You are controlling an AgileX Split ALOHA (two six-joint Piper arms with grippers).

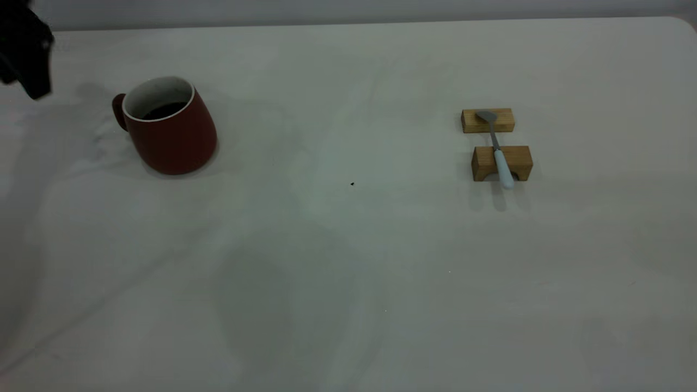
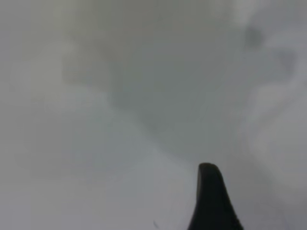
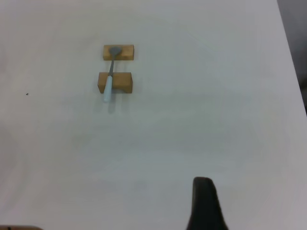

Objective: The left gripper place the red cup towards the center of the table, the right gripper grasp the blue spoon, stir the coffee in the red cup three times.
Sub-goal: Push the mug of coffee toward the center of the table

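The worktop (image 1: 348,283) carries everything and is mostly bare, so a wide free stretch is left in the middle where the cup is meant to be set. The left end effector (image 1: 24,51) is seen only as a dark mass at the far left corner, apart from the cup; whether its fingers are open or closed cannot be told, since a single dark fingertip (image 2: 211,199) is all that is shown in its wrist view. The right end effector (image 3: 205,203) is held high over the worktop, well apart from the spoon, and its state cannot be told either. The cup (image 1: 169,128) stands upright near the far left part of the worktop, its handle turned toward the left edge, which is judged to suit a reach from that side; the coffee (image 1: 163,110) is visible inside. Two wooden blocks (image 1: 501,162) lie toward the right side, and the spoon (image 1: 498,149) is bridged across them, handle overhanging the nearer block, apparently so it can be pinched clear of the surface.
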